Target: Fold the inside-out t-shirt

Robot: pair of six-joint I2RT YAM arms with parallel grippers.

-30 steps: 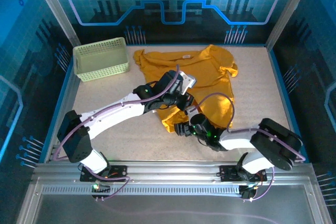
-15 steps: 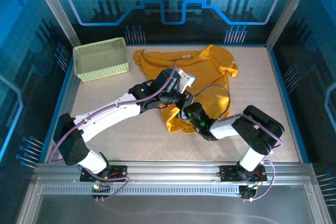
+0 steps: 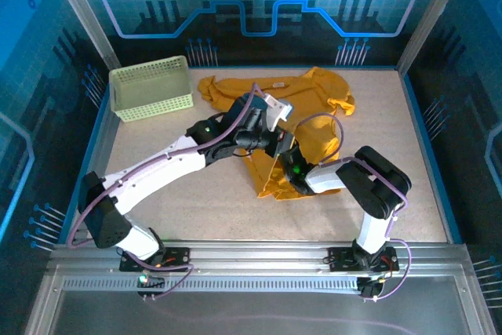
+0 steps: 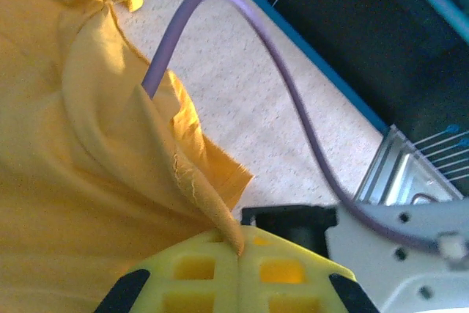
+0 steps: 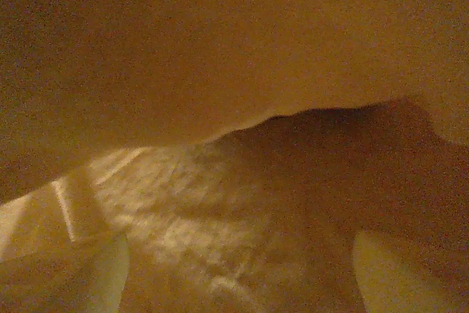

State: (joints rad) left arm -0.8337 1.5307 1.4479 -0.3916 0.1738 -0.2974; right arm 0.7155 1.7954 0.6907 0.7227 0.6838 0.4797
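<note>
Shirt: the mustard-yellow t-shirt (image 3: 306, 93) lies crumpled on the far middle of the table (image 3: 408, 139), to the right of the basket and apart from it. Its near part runs toward the arms as a broad, rumpled panel.
Left gripper: the left gripper (image 4: 238, 253) has its yellow fingers (image 4: 190, 273) pressed together, with a frayed edge of the shirt pinched between them. In the left wrist view the cloth rises from the pinch in a twisted fold.
Right gripper: the right gripper (image 5: 234, 276) sits low, with the shirt draped over it like a roof. Its two pale fingers (image 5: 396, 269) stand wide apart with nothing between them, and more of the shirt shows between and beyond them.
Arms: in the top view the left arm (image 3: 172, 164) reaches diagonally from its base to the shirt's near part. The right arm (image 3: 376, 186) bends back so its wrist points left into the same part, and the two wrists are close together.
Cable: a purple cable (image 4: 293, 100) arcs over the shirt's edge and the table beside the right arm.
Basket: a pale green lattice basket (image 3: 149, 73) stands upright at the far left corner of the table.
</note>
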